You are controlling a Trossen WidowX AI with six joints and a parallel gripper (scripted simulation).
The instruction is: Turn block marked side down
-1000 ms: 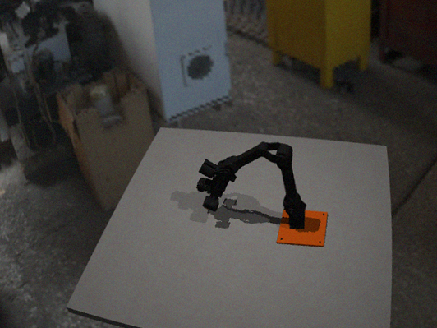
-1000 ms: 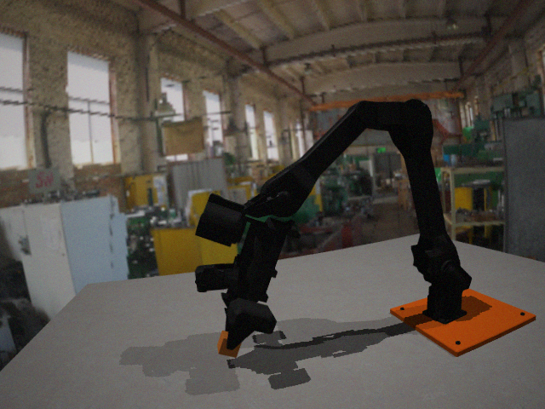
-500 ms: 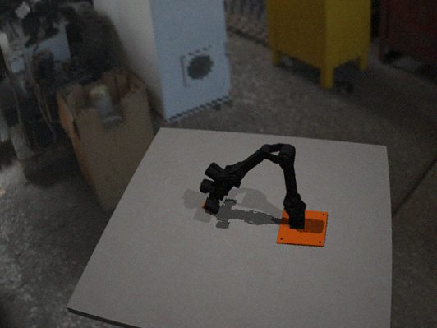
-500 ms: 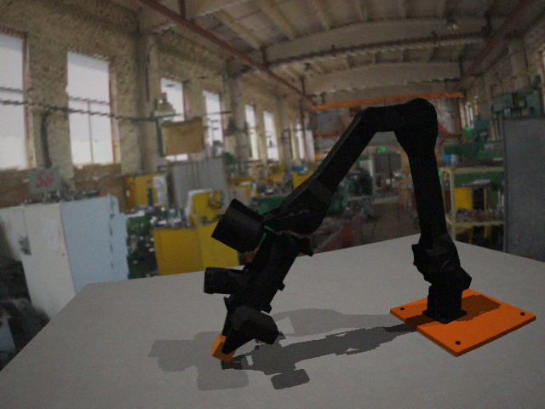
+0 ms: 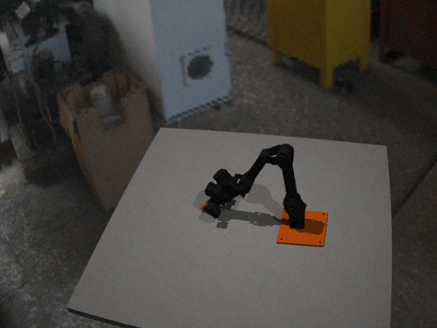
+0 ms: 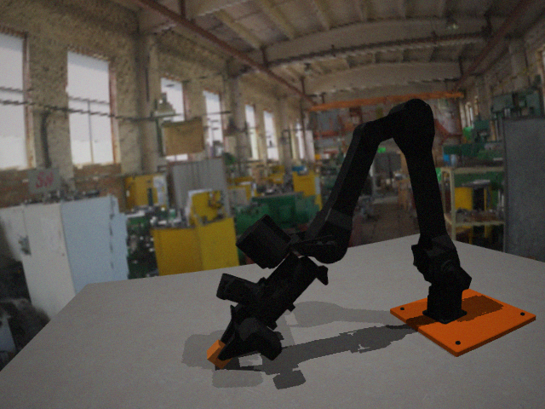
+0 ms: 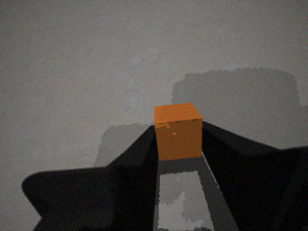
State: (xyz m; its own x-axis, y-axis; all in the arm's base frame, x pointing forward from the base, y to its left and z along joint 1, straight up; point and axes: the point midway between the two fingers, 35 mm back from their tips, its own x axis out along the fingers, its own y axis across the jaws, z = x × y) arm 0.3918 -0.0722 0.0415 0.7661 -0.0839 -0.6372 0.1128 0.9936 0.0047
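At the far end of the black arm, low over the counter [image 5: 238, 287] [image 6: 110, 325] [image 7: 72, 58], the hand [image 5: 208, 209] [image 6: 223, 352] [image 7: 175, 128] is clamped on a small orange cube [image 5: 203, 205] [image 6: 216, 353] [image 7: 178, 139]. The cube sits at the very tips, tilted, its lower edge close to the counter; whether it touches, I cannot tell. No marked side can be made out.

It looks rigid and light, probably wood or hard plastic, so a firm squeeze should do it no harm. The smooth faces could slip or pivot if an edge catches. Two opposite upright faces are the right place to hold, as here, leaving the others free to roll over. The turn seems partly made; next calls for more tilt, then a gentle lowering until one face lies flat before letting go.
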